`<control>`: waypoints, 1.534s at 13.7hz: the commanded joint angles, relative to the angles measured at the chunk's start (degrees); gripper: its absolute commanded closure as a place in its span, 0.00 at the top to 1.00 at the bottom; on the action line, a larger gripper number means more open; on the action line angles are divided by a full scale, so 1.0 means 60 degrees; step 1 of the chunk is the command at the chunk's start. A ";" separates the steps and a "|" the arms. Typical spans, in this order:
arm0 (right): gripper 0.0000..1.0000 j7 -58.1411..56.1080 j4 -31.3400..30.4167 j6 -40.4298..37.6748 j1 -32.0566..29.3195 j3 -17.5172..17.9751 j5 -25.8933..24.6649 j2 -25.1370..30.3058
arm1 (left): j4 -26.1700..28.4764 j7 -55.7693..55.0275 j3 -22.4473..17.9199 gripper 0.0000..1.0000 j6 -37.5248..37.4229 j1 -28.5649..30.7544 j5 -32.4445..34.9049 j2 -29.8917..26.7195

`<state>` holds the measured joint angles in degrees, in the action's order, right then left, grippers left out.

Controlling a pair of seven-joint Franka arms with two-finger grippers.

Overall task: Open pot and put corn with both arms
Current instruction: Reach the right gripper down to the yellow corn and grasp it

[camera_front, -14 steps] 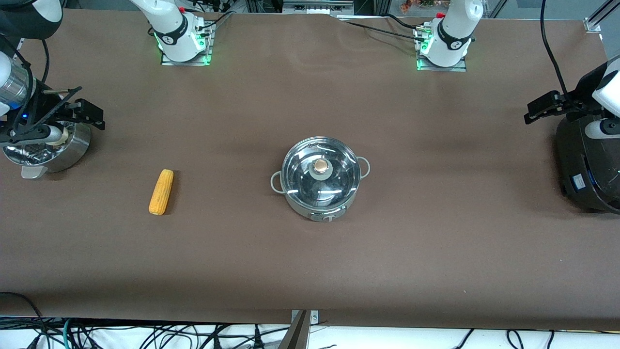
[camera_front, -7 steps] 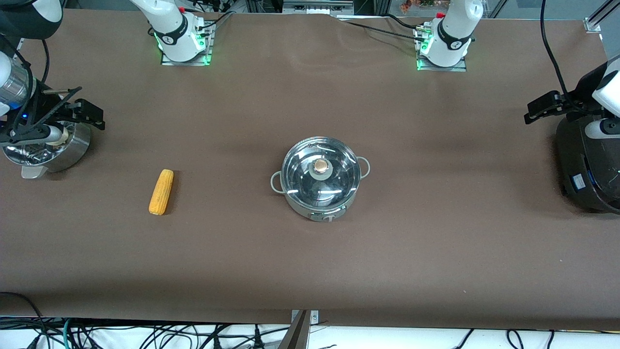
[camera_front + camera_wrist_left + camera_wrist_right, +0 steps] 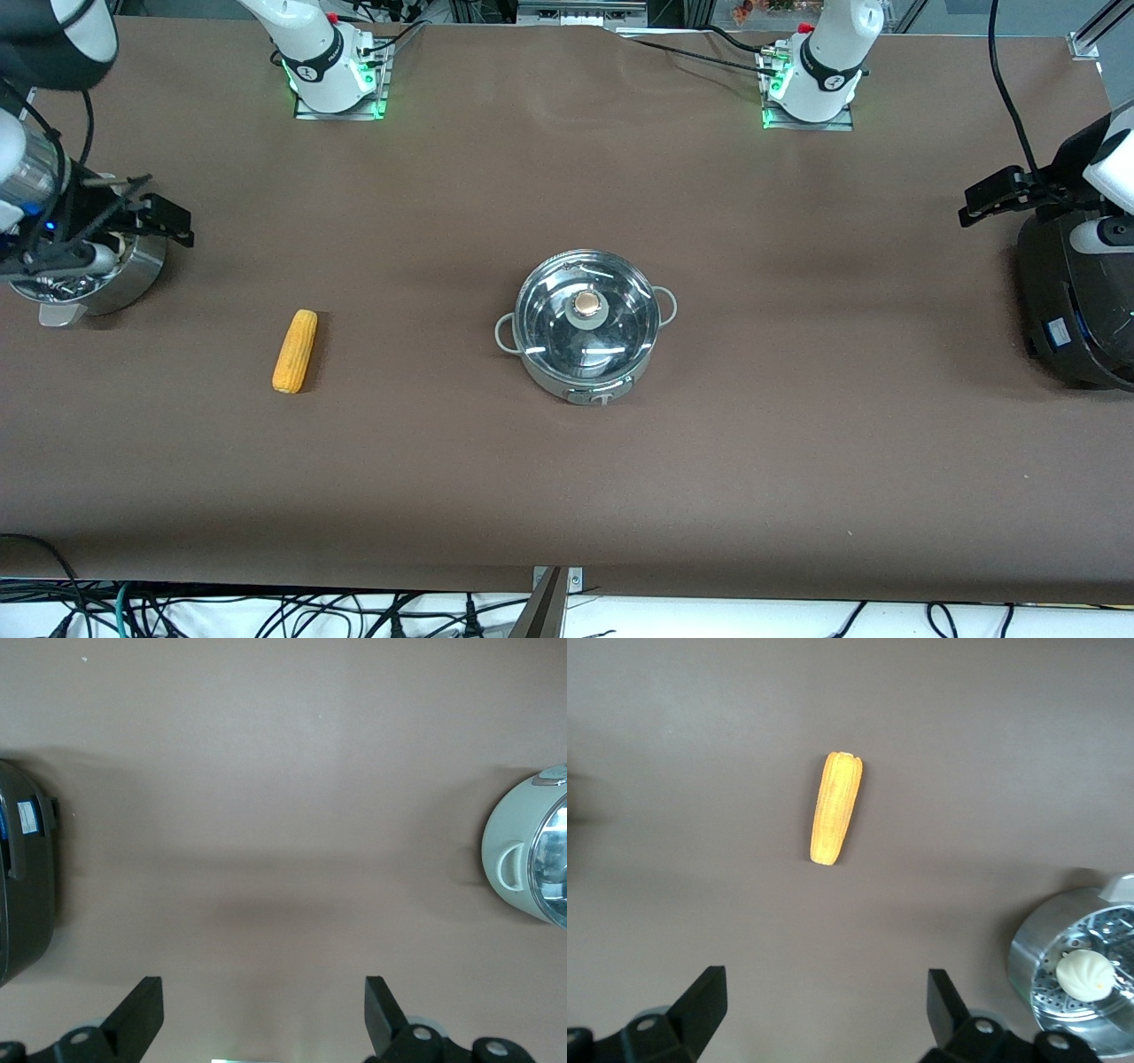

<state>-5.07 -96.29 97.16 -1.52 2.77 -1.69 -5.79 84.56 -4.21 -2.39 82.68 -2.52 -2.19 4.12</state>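
The steel pot [image 3: 585, 354] stands mid-table with its glass lid [image 3: 554, 323] on and the brass knob [image 3: 586, 304] on top. Its edge shows in the left wrist view [image 3: 518, 859]. The yellow-orange corn [image 3: 295, 351] lies flat on the table toward the right arm's end. It also shows in the right wrist view [image 3: 836, 808]. My right gripper [image 3: 826, 988] is open and empty, up over the table beside the steamer bowl [image 3: 133, 266], apart from the corn. My left gripper [image 3: 263, 992] is open and empty, up over bare table beside the black cooker [image 3: 1072, 301].
The steamer bowl [image 3: 1063, 948] holds a white bun [image 3: 1083, 974] at the right arm's end. The black cooker [image 3: 27, 877] stands at the left arm's end. Both arm bases [image 3: 332, 75] [image 3: 811, 84] stand along the table's edge farthest from the front camera.
My right arm has shifted slightly above the steamer bowl. The left arm, pot and corn have not moved.
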 commanded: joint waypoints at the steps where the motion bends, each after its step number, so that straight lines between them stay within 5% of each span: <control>1: 1.00 0.0084 0.0142 0.0692 -0.0069 0.0065 0.0004 -0.0790 | 0.0189 -0.0046 0.0075 1.00 -0.0026 0.0069 -0.0016 -0.0203; 11: 1.00 0.0303 -0.0226 0.3887 -0.0084 0.0080 0.0237 -0.3486 | 0.0101 -0.0046 0.0075 1.00 -0.0069 -0.0034 -0.0017 -0.0130; 17: 0.99 0.0831 -0.0429 0.4488 -0.0040 0.0109 0.0472 -0.4206 | 0.0438 -0.0031 0.0061 1.00 -0.0069 -0.0077 -0.0031 0.0265; 21: 0.99 0.0831 -0.1719 0.6626 -0.0011 0.0138 0.0458 -0.4293 | 0.0395 -0.0104 0.0425 1.00 -0.0069 -0.0356 -0.0147 0.0266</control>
<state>-0.55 -103.10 132.23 -1.43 3.10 0.24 -31.84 87.19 -4.21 -1.14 82.39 -3.78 -2.21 6.47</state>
